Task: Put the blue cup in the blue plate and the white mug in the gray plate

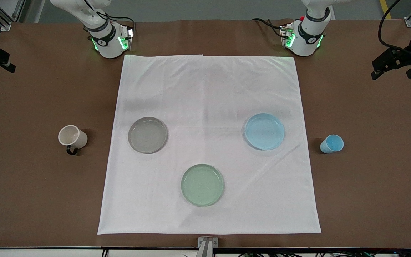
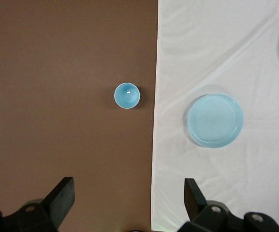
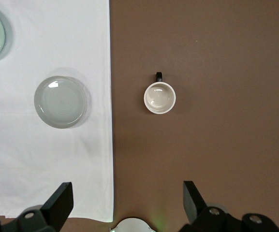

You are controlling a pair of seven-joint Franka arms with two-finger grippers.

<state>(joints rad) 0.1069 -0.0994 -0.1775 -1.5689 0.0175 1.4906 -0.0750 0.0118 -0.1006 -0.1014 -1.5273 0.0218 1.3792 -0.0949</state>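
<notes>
nothing grasped; both hands hanging wide open, left hand (image 2: pixel 128 205) over blue cup (image 2: pixel 127 95), right hand (image 3: pixel 128 205) over white mug (image 3: pixel 159 97). next: descending to grasp.

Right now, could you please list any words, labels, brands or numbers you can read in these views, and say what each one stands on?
None can be read.
The cream-white mug with a black handle, small light-blue cup, three round plates and white cloth show no print.
A small dark mark on each arm base is too small to read.
</notes>
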